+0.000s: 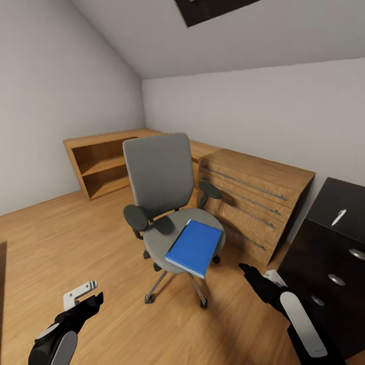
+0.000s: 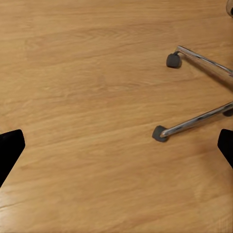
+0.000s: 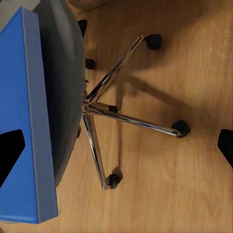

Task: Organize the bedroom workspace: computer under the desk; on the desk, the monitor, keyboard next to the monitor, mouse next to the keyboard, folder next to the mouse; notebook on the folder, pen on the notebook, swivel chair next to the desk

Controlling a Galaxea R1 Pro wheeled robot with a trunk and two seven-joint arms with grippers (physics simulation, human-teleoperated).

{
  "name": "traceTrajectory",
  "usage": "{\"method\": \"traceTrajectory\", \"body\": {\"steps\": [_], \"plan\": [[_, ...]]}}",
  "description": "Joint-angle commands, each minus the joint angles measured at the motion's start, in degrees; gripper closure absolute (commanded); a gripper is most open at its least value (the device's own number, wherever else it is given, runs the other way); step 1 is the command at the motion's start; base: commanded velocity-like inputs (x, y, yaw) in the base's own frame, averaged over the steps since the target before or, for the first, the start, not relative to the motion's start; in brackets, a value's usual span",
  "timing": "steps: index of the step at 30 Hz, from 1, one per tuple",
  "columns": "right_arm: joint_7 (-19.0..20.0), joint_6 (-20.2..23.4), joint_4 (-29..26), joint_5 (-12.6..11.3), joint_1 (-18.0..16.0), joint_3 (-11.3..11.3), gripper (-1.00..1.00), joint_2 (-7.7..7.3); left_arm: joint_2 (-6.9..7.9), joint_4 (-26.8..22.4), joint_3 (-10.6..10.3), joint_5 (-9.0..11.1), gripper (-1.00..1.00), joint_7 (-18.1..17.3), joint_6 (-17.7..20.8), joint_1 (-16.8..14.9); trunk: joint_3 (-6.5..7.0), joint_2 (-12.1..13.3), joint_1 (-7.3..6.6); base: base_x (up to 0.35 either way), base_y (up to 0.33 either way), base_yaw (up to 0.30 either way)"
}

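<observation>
A: Folder?
B: Blue folder [image 1: 194, 247] flat on swivel chair [image 1: 157, 185] seat, overhanging the front edge, below centre. Pen [image 1: 338, 217] on black desk [image 1: 339, 203], 3 o'clock.
A: Grippers?
B: Left gripper [image 1: 83, 296] at 7 o'clock, right gripper [image 1: 256, 276] at 5 o'clock; both spread wide, holding nothing, over wood floor [image 1: 61, 243].

The desk [image 1: 338, 238] was cut off by the right edge of the head view, only a corner of its black top and drawer unit showing. A small white object [image 1: 338, 217] on it was a pen. The folder [image 3: 22, 121] hid most of the swivel chair [image 3: 63, 97] seat in the right wrist view, its own edge cropped.
</observation>
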Motion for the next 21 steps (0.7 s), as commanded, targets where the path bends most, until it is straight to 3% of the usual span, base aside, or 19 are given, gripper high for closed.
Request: {"method": "traceTrajectory", "body": {"steps": [1, 6, 13, 17, 19, 21], "plan": [[-0.18, 0.15, -0.08, -0.48, -0.04, 0.00, -1.00, -0.01, 0.02, -0.08, -0.04, 0.60, -1.00, 0.49, 0.14, -0.04, -0.24, -0.44, 0.22, 0.000, 0.000, 0.000], [3.29, 0.19, -0.04, -0.55, -0.04, -0.02, -1.00, -0.08, 0.02, -0.08, -0.04, 0.60, -1.00, 0.48, 0.14, -0.04, -1.14, -2.45, 1.32, 0.000, 0.000, 0.000], [17.37, 0.17, 5.42, -0.28, -0.04, -0.18, -1.00, -0.25, -0.02, -0.08, -0.19, 0.60, -1.00, 0.51, 0.14, -0.04, -2.39, -5.25, 2.85, 0.000, 0.000, 0.000], [21.71, 0.16, 7.91, -0.15, -0.04, -0.32, -1.00, -0.27, -0.05, -0.08, -0.58, 0.60, -1.00, 0.53, 0.14, -0.04, -3.11, -6.86, 3.73, 0.000, 0.000, 0.000], [25.90, 0.15, 9.37, -0.08, -0.04, -0.40, -1.00, -0.22, -0.06, -0.08, -0.85, 0.60, -1.00, 0.54, 0.14, -0.04, -3.47, -7.66, 4.17, 0.000, 0.000, 0.000], [26.40, 0.15, 9.55, -0.10, -0.04, -0.40, -1.00, -0.18, -0.06, -0.08, -0.88, 0.60, -1.00, 0.54, 0.14, -0.04, -3.83, -8.46, 4.61, 0.000, 0.000, 0.000]]}}
